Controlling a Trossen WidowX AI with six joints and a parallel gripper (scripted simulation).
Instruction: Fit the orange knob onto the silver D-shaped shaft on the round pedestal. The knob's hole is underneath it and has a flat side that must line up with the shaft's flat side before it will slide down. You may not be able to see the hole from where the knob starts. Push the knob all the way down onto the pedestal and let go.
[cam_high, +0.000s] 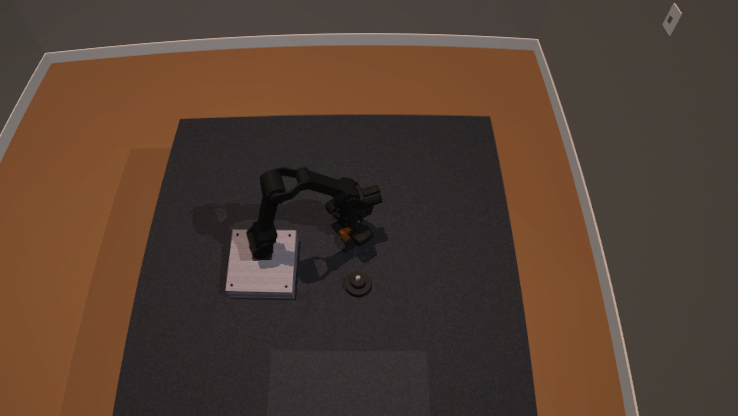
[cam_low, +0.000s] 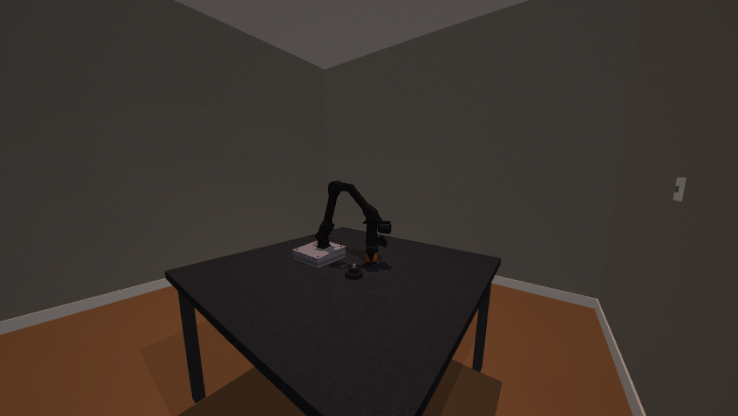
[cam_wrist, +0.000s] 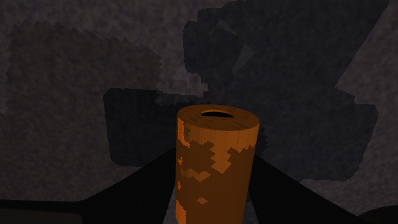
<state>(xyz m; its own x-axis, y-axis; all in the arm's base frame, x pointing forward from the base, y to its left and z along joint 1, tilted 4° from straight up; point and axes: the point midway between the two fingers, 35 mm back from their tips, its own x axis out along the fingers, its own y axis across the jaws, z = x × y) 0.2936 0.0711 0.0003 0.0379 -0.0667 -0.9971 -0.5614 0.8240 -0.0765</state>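
Note:
The orange knob (cam_high: 344, 234) (cam_low: 374, 257) (cam_wrist: 215, 170) is between the two black fingers of my gripper (cam_high: 349, 234) (cam_low: 371, 255) (cam_wrist: 211, 157), which is shut on it low over the table. In the wrist view its end face with the dark hole shows at the top, and the fingers press its sides. The hole's flat side cannot be made out. Whether the knob touches the table is not clear. The dark round pedestal (cam_high: 358, 291) (cam_low: 354, 275) stands apart from the gripper, nearer the bottom of the top view. Its small silver shaft (cam_high: 358, 278) (cam_low: 354, 265) points up, bare.
The arm's pale square base plate (cam_high: 262, 281) (cam_low: 310, 255) is left of the pedestal. The dark table (cam_high: 439, 310) (cam_low: 330, 330) carries everything. Shadows of the arm and fingers fall around the knob.

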